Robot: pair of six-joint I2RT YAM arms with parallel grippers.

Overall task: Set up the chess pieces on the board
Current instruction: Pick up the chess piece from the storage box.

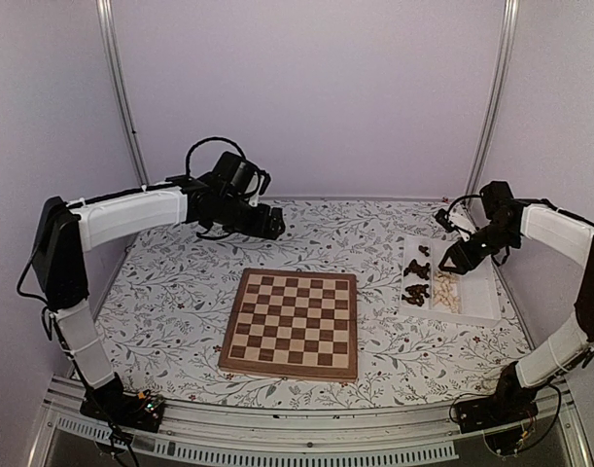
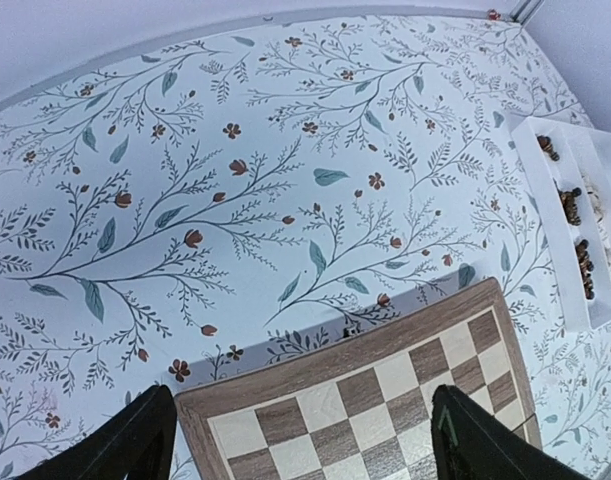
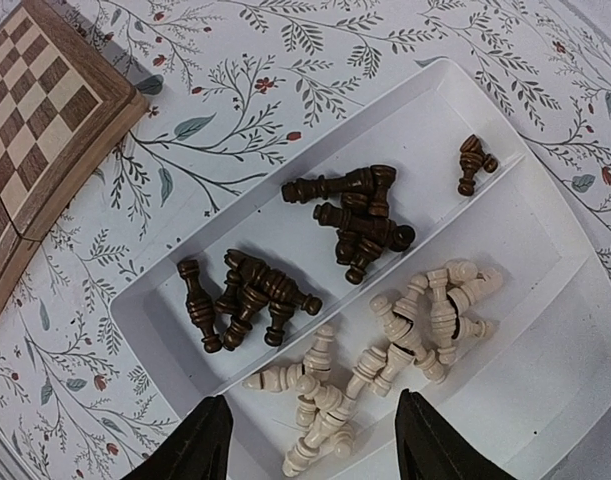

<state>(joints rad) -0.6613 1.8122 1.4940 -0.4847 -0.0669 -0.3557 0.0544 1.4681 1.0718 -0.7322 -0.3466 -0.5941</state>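
squarely at mid-table, on the floral cloth (image 1: 170,292): the board (image 1: 291,324), flat, checks light tan and dark brown, border reddish-brown. off to its right and apart from it, close to the right arm: a white tray (image 3: 545,330) split into long compartments. inside that tray, the chess pieces (image 1: 418,277), all on their sides. in the compartment nearest the board, the dark brown pieces (image 3: 357,215): one tangle toward the middle, a second tangle (image 3: 247,298) further along toward the arms, the men of each touching and crossing, plus a lone dark piece (image 3: 475,163) at the far end, apart from both tangles. in the next compartment over, the pale cream pieces (image 3: 395,340), heaped loosely, many touching, just across the divider from the dark ones.

left gripper (image 2: 305,445): fingers spread wide, nothing between them, held high over the cloth just beyond the board's far edge, with the far border and the first rows of squares below. right gripper (image 3: 315,440): fingers also well apart, gripping nothing, hanging over the tray above the near end of the pale heap; whether touching any piece, impossible to tell from the wrist view.
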